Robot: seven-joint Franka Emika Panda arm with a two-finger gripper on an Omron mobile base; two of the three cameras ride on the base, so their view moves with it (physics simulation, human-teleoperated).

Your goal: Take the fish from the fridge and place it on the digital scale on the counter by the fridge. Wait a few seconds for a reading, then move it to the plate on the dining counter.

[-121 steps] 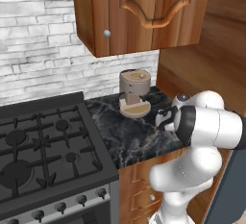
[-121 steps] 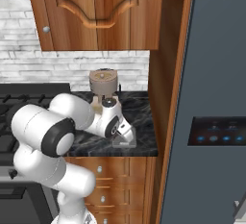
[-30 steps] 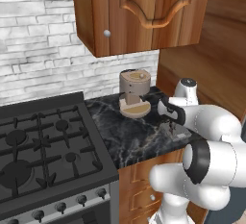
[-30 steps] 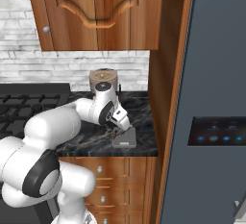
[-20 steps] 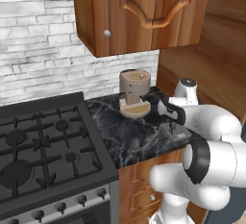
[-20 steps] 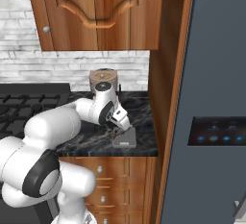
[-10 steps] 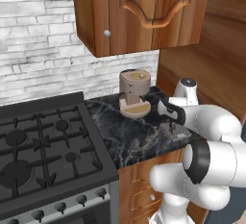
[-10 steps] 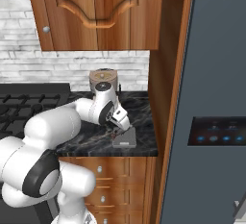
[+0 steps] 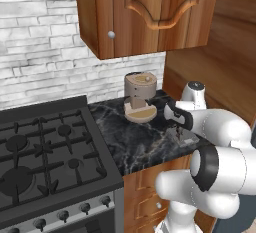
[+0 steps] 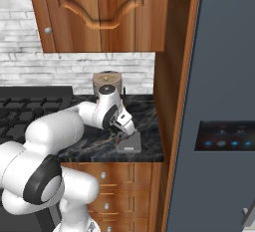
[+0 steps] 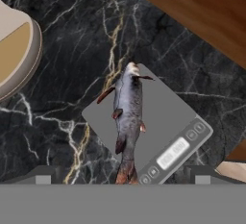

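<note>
In the centre of the hand view the fish [image 11: 128, 117] lies lengthwise on the digital scale [image 11: 163, 122], its tail reaching the scale's lower edge, with the scale flat on the counter [image 11: 72, 50]. The gripper [image 10: 127, 130] hovers just above the scale with its 2 fingers spread wide and nothing between them. The tan coffee machine [image 9: 139, 97] stands near the middle of the left base view, and the fridge [image 10: 219, 106] fills the right side of the right base view.

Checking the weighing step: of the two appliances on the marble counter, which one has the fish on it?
The flat grey scale, with the fish lying across it. The taller tan coffee machine farther back carries nothing.
</note>
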